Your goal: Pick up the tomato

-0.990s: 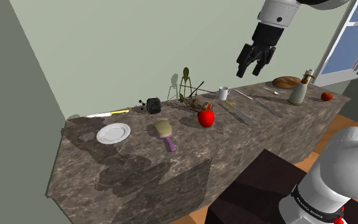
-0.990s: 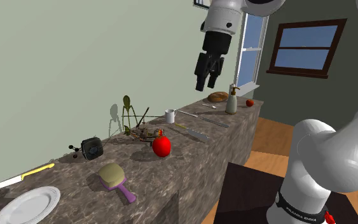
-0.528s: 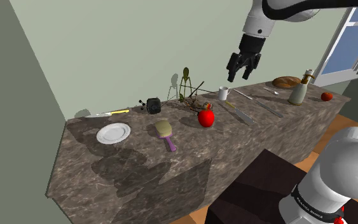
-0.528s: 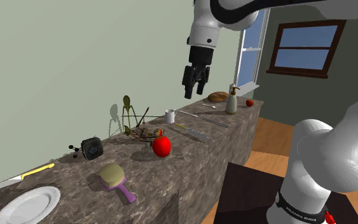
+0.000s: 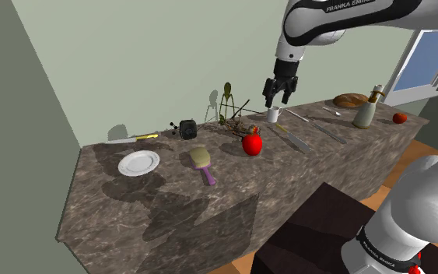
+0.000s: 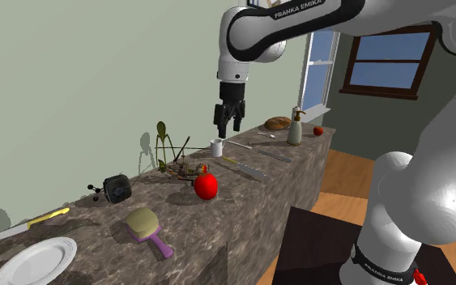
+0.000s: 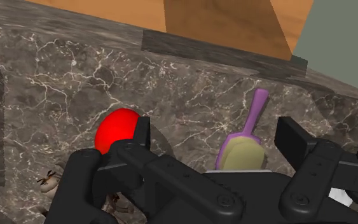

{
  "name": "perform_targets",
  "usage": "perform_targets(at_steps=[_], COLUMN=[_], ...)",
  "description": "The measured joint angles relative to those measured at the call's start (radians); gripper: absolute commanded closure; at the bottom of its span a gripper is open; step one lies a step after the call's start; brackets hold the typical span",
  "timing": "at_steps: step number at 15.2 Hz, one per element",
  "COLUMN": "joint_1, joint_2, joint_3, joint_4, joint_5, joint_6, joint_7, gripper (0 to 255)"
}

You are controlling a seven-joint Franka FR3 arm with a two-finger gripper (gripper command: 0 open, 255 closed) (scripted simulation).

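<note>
A red tomato [image 5: 251,143] with a dark stem sits on the dark marble counter [image 5: 209,210], near its middle; in the second exterior view the tomato [image 6: 206,185] is beside a heap of twigs. My black gripper [image 5: 275,101] hangs open in the air high above the counter, near the tomato and the brush. From the second exterior view the gripper [image 6: 226,129] points down, with a white cup [image 6: 216,147] farther back behind it. In the wrist view the tomato [image 7: 115,127] shows partly behind one finger of the open gripper [image 7: 215,133], with nothing between the fingers.
On the counter lie a white plate [image 5: 138,163], a purple-handled brush [image 5: 201,161], a yellow-handled knife [image 5: 135,138], a small black clock [image 5: 187,128], dry twigs [image 5: 236,124], long knives [image 5: 296,140], a bottle [image 5: 366,113], bread [image 5: 351,100] and a small red fruit [image 5: 400,117].
The gripper has swung toward the shoulder view's left and come down, from high over the counter's right half to a lower point still high above the counter, near the tomato and the brush. Nothing on the counter moved.
</note>
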Motion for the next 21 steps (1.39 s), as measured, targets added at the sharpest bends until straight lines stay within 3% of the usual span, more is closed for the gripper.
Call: perform_targets(at_steps=[12, 21], joint_1=[-0.034, -0.087], joint_2=[0.482, 0.868], joint_3=[-0.057, -0.061], joint_4=[0.287, 0.639], joint_5=[0.011, 0.025], joint_6=[0.072, 0.02], joint_7=[-0.142, -0.215], gripper=[0, 0])
